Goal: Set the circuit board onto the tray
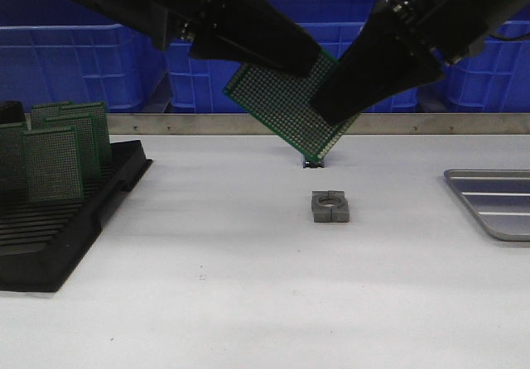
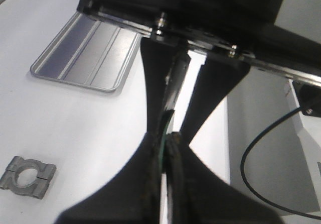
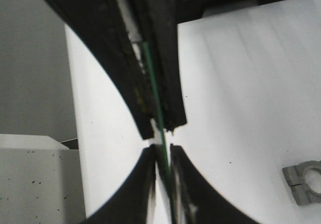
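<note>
Fingers [image 3: 145, 184] on both sides are pinching the circuit board [image 1: 286, 104] right now: our left gripper [image 1: 310, 63] and right gripper [image 1: 331, 108] are each clamping an edge, holding it tilted in mid-air over the table's middle. We're worrying they'll pull against each other and flex or drop it. Both arms are angling down and inward; the tray [image 1: 497, 208] is sitting well off to the right.

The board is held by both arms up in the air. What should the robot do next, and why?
Probably the left tool should let go. Both tools pinch the board, and the tray lies on the right tool's side, so the right arm likely carries it there alone.
</note>
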Controlling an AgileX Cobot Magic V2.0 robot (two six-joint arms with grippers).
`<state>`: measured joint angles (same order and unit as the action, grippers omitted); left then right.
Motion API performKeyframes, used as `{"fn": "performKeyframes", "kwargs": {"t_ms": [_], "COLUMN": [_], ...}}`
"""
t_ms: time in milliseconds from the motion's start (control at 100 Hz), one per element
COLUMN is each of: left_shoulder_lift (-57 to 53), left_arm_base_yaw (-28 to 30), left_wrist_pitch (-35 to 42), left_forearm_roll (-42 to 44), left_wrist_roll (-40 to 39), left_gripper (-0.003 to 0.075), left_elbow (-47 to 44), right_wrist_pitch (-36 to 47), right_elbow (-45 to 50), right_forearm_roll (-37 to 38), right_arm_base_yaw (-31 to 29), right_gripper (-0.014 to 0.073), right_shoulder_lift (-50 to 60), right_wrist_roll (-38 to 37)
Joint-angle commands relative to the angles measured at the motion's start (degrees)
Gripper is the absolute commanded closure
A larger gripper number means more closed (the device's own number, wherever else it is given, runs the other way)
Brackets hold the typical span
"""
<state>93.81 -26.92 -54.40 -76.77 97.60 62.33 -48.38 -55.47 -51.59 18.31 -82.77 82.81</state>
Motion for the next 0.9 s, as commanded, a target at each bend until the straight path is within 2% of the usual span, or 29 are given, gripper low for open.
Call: {"fn": "performKeyframes", "kwargs": {"t_ms": [0,60,120,190,300,400,630,790,890], "left_shoulder_lift": [-2.26,-2.26,-2.26,-2.26,-2.36,-2.36,-2.36,-2.36,-2.36], "left_arm_base_yaw": [-0.52,-0.52,-0.52,-0.52,-0.27,0.88,6.88,10.32,11.34], "left_wrist_pitch": [-0.50,-0.66,-0.88,-0.88,-0.49,-0.49,-4.27,-5.38,-5.38], "left_forearm_roll": [-5.07,-5.07,-5.07,-5.07,-5.07,-5.07,-5.07,-5.07,-4.28], "left_wrist_roll": [-1.03,-1.03,-0.94,-0.94,-0.94,-0.94,-0.94,-0.94,-0.94], "left_gripper": [0.0738,0.0725,0.0677,0.0566,0.0322,0.0192,0.0187,0.0187,0.0187], "left_elbow": [1.40,1.40,1.40,1.40,1.40,2.28,7.56,8.72,8.72], "right_wrist_pitch": [-1.20,-1.82,-2.58,-3.59,-5.11,-5.42,-7.04,-5.82,-2.34], "right_elbow": [-1.96,-1.96,-1.96,-1.96,-1.96,-1.96,-1.84,-1.01,-0.54], "right_forearm_roll": [-4.00,-4.00,-4.00,-4.00,-4.00,-4.00,-0.92,0.28,0.23], "right_arm_base_yaw": [0.08,0.08,0.08,0.08,0.08,-0.27,-4.82,-11.53,-16.16], "right_gripper": [0.0668,0.0662,0.0663,0.0663,0.0663,0.0663,0.0663,0.0663,0.0663], "right_shoulder_lift": [1.72,1.72,1.72,1.72,1.72,1.72,1.44,-0.22,-2.09], "right_wrist_roll": [-0.20,-0.20,-0.20,-0.20,-1.20,-5.35,-16.63,-24.31,-28.44]}}
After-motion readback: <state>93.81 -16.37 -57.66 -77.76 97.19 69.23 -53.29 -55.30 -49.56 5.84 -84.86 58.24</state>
